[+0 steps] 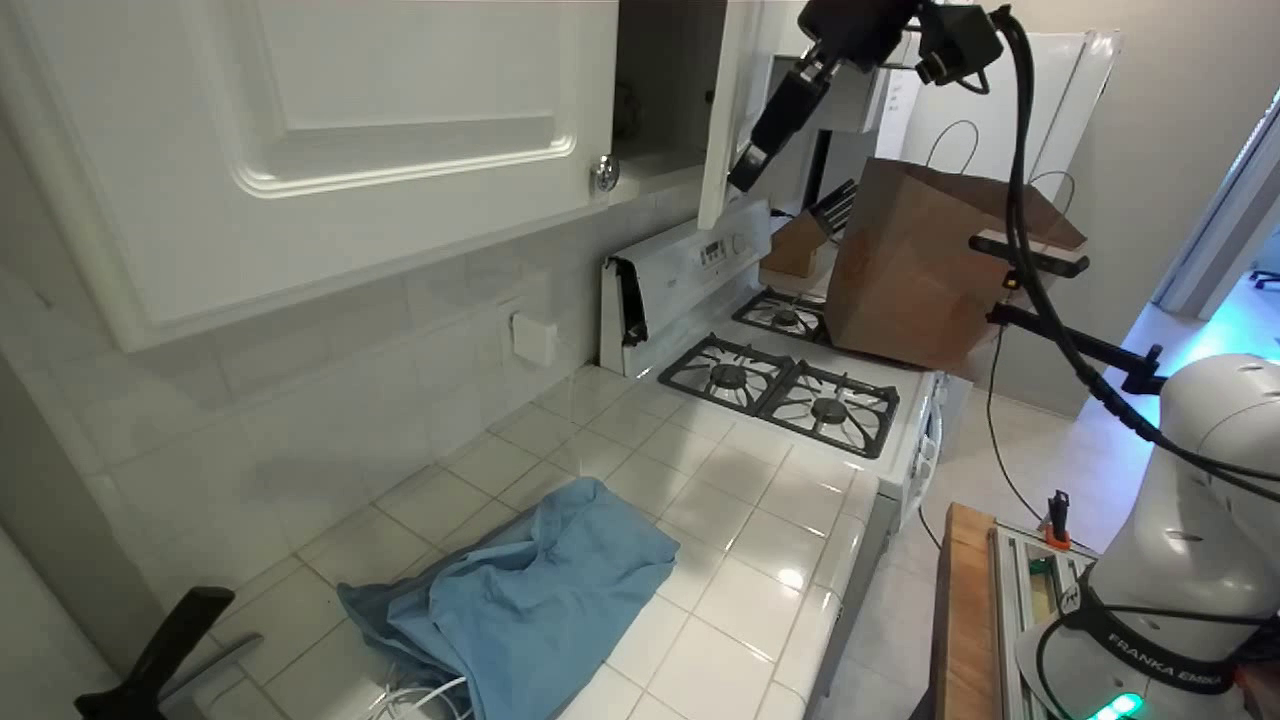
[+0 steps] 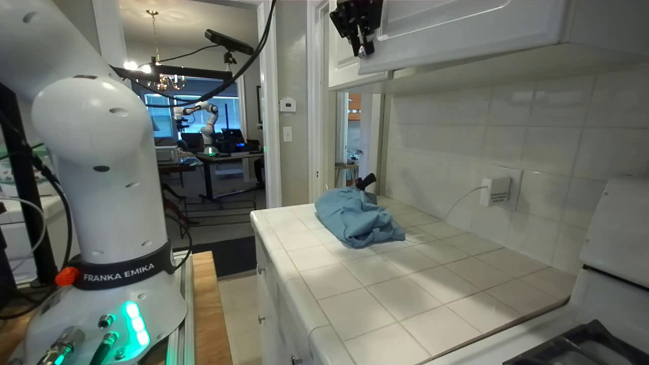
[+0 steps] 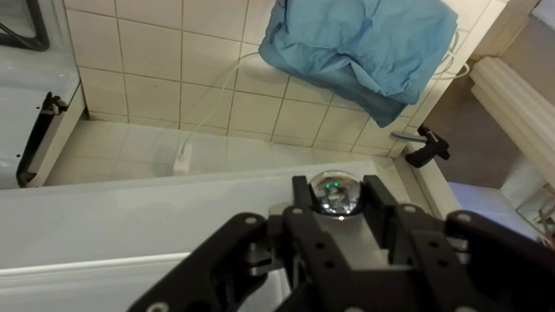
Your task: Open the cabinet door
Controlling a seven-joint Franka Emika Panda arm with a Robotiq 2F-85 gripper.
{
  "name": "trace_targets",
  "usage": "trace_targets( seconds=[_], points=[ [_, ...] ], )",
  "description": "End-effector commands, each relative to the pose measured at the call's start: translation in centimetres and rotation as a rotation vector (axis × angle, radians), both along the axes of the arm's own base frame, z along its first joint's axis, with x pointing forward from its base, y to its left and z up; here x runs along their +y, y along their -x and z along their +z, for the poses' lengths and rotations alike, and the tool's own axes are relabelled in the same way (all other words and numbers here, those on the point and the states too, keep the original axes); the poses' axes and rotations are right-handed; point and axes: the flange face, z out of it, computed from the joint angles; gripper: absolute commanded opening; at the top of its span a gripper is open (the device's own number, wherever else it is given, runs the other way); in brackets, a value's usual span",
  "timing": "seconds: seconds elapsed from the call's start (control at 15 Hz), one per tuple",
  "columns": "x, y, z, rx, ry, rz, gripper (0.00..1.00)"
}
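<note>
Wrist view shows my black two-fingered gripper (image 3: 336,186) with its slim fingers (image 3: 302,193) snug to both sides of a round, mirror-bright metal knob (image 3: 336,195), the gap between them no wider than that head. The knob sits at the free lower corner of the white-painted, raised-panel cabinet door (image 2: 466,30), which hangs partway open above the back edge of the white-tiled counter (image 1: 740,560), toward its corner beside the white gas stove (image 1: 685,275); in an exterior view the dark cabinet opening (image 1: 675,70) shows beside it. I expect a stiff, fairly light panel that swings easily on its hinges but only along their arc. Polished metal looks slippery, and a straight tug might let the round head slide out of my grip, so I'd turn my wrist with the swing. The knob seems the right hold; failing that, I'd hook the door's exposed side edge.
</note>
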Motion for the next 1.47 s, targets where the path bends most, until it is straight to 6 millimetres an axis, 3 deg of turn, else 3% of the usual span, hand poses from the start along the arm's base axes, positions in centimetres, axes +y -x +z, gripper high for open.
trace_targets(
  seconds=[0.0, 0.47, 1.4],
  points=[
    [0.8, 4.2, 1.0, 0.053, -0.040, 0.129, 0.10],
    [-2.2, 7.1, 1.2, 0.128, -0.033, 0.264, 0.10],
    [-7.2, 10.8, 1.4, 0.231, -0.032, 0.492, 0.10]
  ],
)
